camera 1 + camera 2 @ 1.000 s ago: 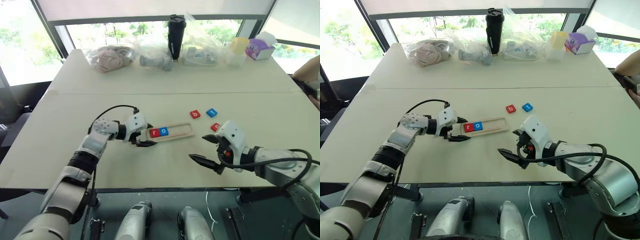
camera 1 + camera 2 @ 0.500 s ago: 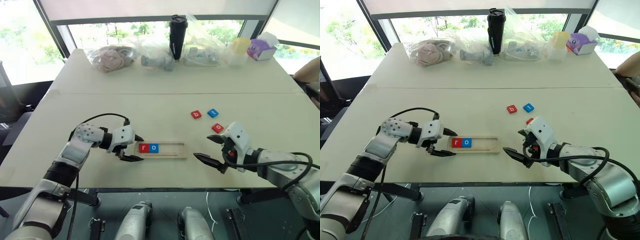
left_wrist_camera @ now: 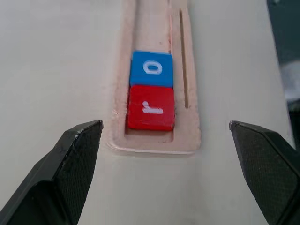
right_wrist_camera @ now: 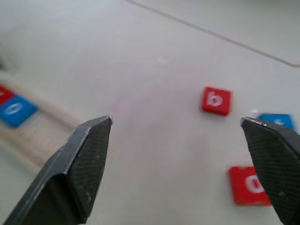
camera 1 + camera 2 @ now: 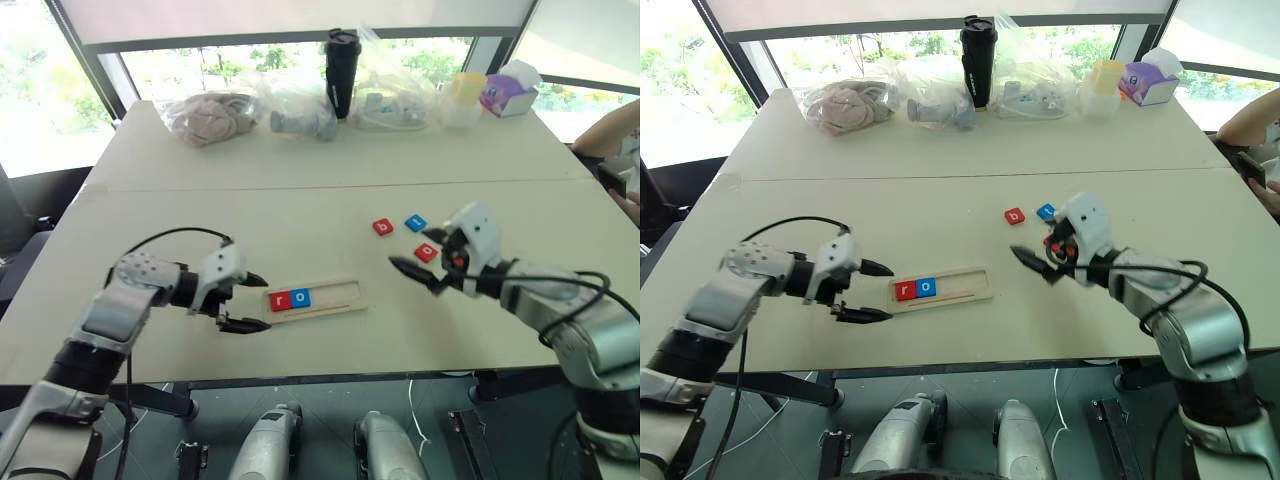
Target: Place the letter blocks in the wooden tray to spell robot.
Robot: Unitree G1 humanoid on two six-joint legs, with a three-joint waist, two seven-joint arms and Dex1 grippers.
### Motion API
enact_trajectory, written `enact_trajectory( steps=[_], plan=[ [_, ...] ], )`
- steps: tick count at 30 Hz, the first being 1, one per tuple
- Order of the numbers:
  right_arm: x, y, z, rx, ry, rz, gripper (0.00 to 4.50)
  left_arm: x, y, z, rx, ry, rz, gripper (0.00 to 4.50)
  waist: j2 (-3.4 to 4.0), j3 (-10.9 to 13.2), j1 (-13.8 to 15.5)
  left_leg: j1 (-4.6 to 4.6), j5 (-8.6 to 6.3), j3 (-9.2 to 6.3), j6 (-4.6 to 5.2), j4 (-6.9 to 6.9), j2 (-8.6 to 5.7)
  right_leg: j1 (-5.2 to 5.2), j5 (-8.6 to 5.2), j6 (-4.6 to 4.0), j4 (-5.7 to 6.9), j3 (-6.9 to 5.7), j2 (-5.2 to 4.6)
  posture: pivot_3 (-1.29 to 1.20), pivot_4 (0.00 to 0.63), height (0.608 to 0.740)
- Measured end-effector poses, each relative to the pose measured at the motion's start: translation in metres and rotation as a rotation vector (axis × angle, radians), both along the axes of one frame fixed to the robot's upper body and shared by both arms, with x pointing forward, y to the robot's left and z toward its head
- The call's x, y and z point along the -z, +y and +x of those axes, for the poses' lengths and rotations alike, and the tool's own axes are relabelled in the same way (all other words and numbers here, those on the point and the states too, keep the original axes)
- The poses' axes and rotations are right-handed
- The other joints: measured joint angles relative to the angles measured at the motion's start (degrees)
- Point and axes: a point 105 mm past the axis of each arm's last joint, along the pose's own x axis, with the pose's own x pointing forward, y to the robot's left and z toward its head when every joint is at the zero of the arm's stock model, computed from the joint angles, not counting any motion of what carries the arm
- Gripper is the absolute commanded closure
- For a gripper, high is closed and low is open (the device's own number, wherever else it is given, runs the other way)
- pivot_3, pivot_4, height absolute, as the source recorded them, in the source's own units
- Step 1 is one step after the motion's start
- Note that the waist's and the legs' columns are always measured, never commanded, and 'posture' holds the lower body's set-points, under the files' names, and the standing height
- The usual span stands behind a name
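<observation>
two tiles in, three loose

the wooden tray lay on the table, holding a red r block and blue o block at its left end. the left gripper stood spread wide and empty just beside that end. the right gripper, also wide and empty, hovered by the loose b block, blue block and red o block.

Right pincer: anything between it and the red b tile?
Nothing. The right wrist view shows bare pale tabletop between the open right pincer and the small flat red b tile.
</observation>
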Motion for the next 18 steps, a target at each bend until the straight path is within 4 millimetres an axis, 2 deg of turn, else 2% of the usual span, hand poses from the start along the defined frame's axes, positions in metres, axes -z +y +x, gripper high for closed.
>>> enact_trajectory(
  steps=[2, 3, 6, 9, 12, 18],
  plan=[
    [0.01, 0.011, 0.027, 0.074, 0.074, 0.059, 0.0, -0.031, 0.01, 0.008, -0.117, -0.044, -0.115, 0.02, 0.02, 0.0, 0.0, -0.03, 0.03, 0.0, -0.01, 0.0, 0.0, 0.0, 0.03, 0.0, 0.06, 0.01, 0.04, 0.0, 0.15, 0.74],
    [0.015, 0.014, 0.034, 0.091, 0.1, 0.059, 0.0, -0.045, 0.011, 0.01, -0.146, -0.076, -0.152, 0.02, 0.02, 0.0, 0.2, -0.02, 0.04, 0.01, -0.02, 0.0, -0.01, -0.01, 0.11, 0.13, 0.1, 0.0, 0.06, 0.0, 0.15, 0.74],
    [0.029, 0.026, 0.051, 0.111, 0.16, 0.033, 0.0, -0.066, 0.011, 0.007, -0.211, -0.112, -0.24, 0.02, 0.02, 0.0, 0.7, -0.03, 0.03, 0.01, -0.02, -0.02, -0.12, 0.0, 0.17, 0.25, 0.11, 0.01, 0.02, 0.0, 0.15, 0.74],
    [0.035, 0.028, 0.067, 0.138, 0.169, -0.015, 0.0, -0.066, 0.002, -0.002, -0.221, -0.11, -0.252, 0.02, 0.01, 0.0, 0.4, -0.03, 0.04, 0.08, -0.03, -0.02, -0.17, 0.1, 0.25, 0.37, 0.17, 0.11, 0.02, 0.0, 0.15, 0.74],
    [0.041, 0.018, 0.074, 0.179, 0.176, -0.052, 0.0, -0.066, 0.0, -0.008, -0.243, -0.116, -0.257, 0.02, 0.0, 0.0, 0.3, 0.03, 0.07, 0.05, -0.12, -0.02, -0.12, 0.1, 0.29, 0.3, 0.27, 0.11, 0.09, 0.0, 0.15, 0.74],
    [0.046, 0.014, 0.079, 0.189, 0.174, -0.1, 0.0, -0.058, 0.001, -0.014, -0.302, -0.104, -0.252, 0.02, 0.02, 0.0, 0.2, 0.08, 0.1, 0.05, -0.31, -0.05, 0.09, 0.05, 0.34, 0.1, 0.34, 0.13, 0.31, 0.0, 0.15, 0.74]
  ],
)
